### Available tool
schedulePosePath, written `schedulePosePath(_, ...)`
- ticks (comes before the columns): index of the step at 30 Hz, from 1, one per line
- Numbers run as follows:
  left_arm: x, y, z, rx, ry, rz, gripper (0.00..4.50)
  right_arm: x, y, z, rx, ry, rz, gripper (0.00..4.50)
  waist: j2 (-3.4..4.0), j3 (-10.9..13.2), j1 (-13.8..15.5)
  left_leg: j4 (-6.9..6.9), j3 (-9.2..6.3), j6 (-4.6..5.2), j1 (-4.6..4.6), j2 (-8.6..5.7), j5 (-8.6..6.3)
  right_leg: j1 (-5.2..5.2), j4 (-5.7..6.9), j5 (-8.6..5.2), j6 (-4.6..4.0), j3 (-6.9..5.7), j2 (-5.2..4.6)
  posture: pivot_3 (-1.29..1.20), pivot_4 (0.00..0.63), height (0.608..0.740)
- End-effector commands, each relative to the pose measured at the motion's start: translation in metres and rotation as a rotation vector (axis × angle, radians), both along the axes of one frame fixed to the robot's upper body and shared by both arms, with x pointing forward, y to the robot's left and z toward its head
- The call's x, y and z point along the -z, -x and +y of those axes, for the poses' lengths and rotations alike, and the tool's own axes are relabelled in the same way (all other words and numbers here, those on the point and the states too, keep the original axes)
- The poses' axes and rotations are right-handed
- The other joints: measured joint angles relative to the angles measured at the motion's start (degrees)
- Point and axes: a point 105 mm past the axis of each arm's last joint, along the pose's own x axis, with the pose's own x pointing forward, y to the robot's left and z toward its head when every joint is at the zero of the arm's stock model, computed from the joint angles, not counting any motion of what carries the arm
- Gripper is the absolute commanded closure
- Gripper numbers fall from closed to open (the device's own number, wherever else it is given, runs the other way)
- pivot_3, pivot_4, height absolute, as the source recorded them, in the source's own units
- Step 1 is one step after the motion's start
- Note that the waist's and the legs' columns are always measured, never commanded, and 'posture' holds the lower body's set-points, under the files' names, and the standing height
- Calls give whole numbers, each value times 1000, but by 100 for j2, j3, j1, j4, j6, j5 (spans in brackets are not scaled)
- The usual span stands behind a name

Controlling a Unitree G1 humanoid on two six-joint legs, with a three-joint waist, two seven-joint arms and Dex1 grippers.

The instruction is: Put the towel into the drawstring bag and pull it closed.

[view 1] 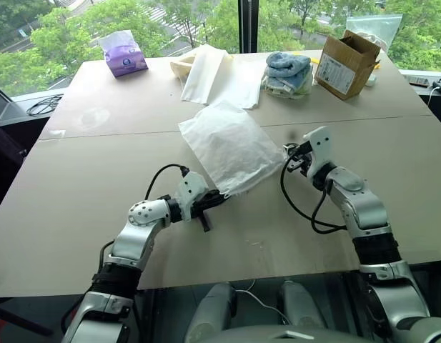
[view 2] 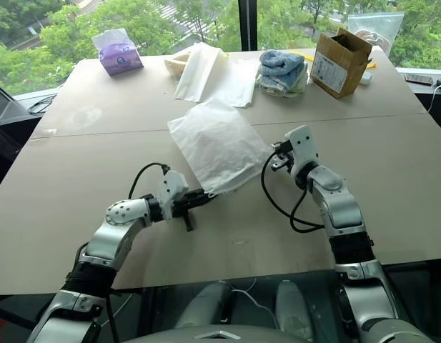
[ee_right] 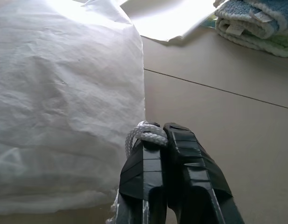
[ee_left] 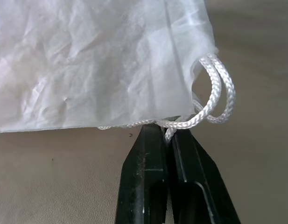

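Both grippers clamp drawstring bag point(view 1: 231, 146) cords: left gripper point(ee_left: 168, 135) at near corner, right gripper point(ee_right: 155, 135) at bag's side. I'd pull apart evenly, low.

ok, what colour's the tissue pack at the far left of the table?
Purple tissue pack with white tissue sticking out the top; clearest in the left eye view.

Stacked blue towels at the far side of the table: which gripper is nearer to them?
Right. The right gripper sits at the drawstring bag's right edge, straight below the stacked blue towels. The left gripper pinches cord at the bag's near corner, farther off.
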Motion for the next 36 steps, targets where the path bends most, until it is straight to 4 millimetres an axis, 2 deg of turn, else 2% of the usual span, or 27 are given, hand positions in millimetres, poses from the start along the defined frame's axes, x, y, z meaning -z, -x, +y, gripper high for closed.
schedulePosePath(1, -10, -3, 6, -72, 97, 6, 4477, -15, 3, 6, -18, -8, -60, 4500, 0, 0, -1, 0, 0, 0, 0, 0, 0, 0, 1, 0, 0, 0, 0, 0, 150, 740)
schedulePosePath(4, -17, -3, 11, -125, 153, -12, 4477, -16, 3, 6, -18, -9, -63, 4500, 0, 0, -11, 0, -1, 0, 0, 0, 0, 0, 1, 0, 0, 0, 0, 0, 150, 740)
schedulePosePath(7, -31, -5, 23, -255, 201, -101, 4477, -18, 3, 3, -10, -10, -69, 4500, 0, 0, -16, 0, 0, 0, 0, 0, 0, 0, 0, 0, 0, 1, 0, 0, 150, 740)
schedulePosePath(10, -34, -4, 35, -397, 159, -202, 4477, -19, 3, -2, 14, -20, -74, 4500, 0, 0, 0, 0, 0, 0, -1, 0, 0, 0, -1, 0, 0, 0, -3, 0, 150, 740)
schedulePosePath(15, -27, -7, 64, -659, 26, -324, 4477, -22, -1, -15, 82, -49, -85, 4500, -1, 0, 21, 1, 1, 0, -1, 0, 0, 0, 0, 0, 0, 0, -1, 0, 150, 740)
schedulePosePath(18, -28, -9, 79, -760, -42, -388, 4477, -25, -5, -27, 156, -84, -90, 4500, -1, 0, 27, 1, 0, 0, -1, 0, 0, 0, 1, 0, 0, 0, 1, 0, 150, 740)
schedulePosePath(23, -32, -7, 125, -979, -229, -511, 4477, -24, -10, -64, 335, -82, -102, 4500, -1, 0, 19, -1, 3, 0, -1, 0, 0, -1, 1, 0, 0, 2, 1, 0, 150, 740)
schedulePosePath(32, -44, -4, 165, -1136, -431, -631, 4477, -21, -8, -107, 552, -96, -106, 4500, 0, -1, 18, -3, 3, 0, -1, 0, 0, -2, 3, 0, 0, 2, 0, 0, 150, 740)
schedulePosePath(36, -53, -1, 192, -1238, -502, -666, 4477, -21, -6, -130, 681, -99, -109, 4500, 0, -1, 17, -3, 4, 0, -1, -1, 0, -2, 2, 0, 0, 3, -1, 0, 150, 740)
